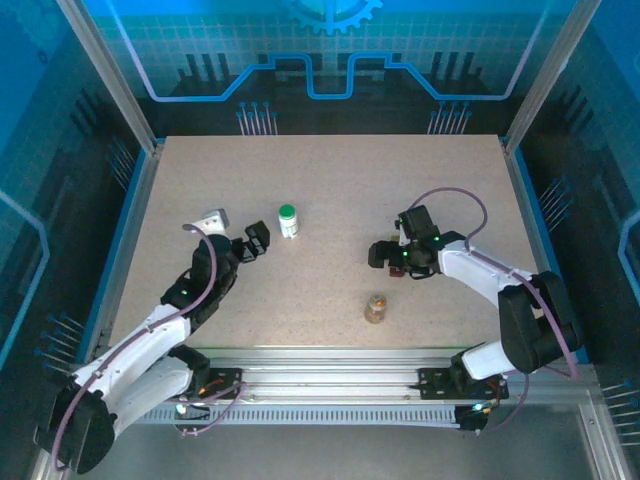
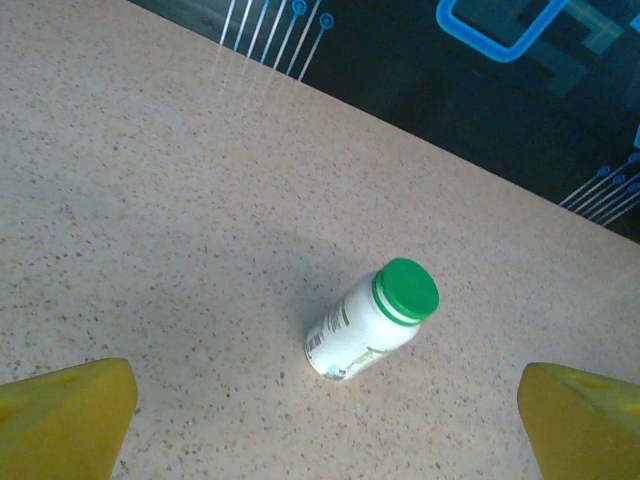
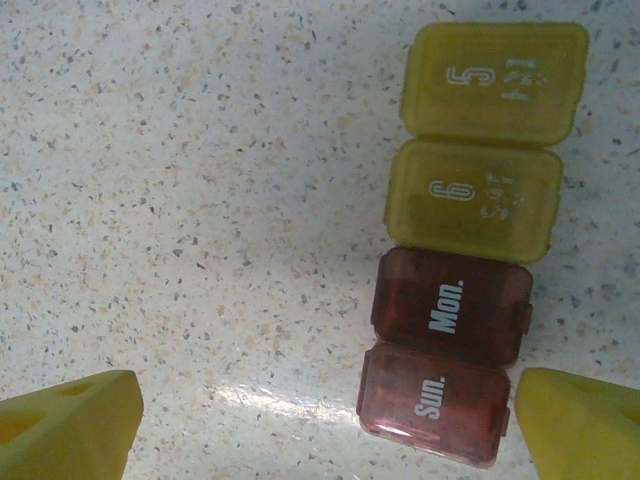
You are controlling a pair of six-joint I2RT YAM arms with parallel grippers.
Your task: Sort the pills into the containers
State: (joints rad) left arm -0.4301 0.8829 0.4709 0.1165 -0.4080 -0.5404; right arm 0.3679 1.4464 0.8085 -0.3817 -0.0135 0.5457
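The containers [image 3: 455,260] are a short row of closed pill boxes on the speckled table: two yellow [image 3: 480,140] marked 5 and 6, two dark red [image 3: 445,350] marked Mon. and Sun. In the top view they are mostly hidden under my right gripper. My right gripper [image 3: 325,390] [image 1: 385,253] hovers open above them, the red boxes close to its right finger [image 3: 580,420]. The left gripper [image 2: 325,385] [image 1: 254,241] is open just short of a white bottle with a green cap [image 2: 372,322] [image 1: 288,220], not touching it. No loose pills are in sight.
The table [image 1: 330,180] is bounded by a metal frame with blue walls left, right and behind. Open tabletop lies between the bottle and the containers. The arm bases sit on a rail [image 1: 330,385] at the near edge.
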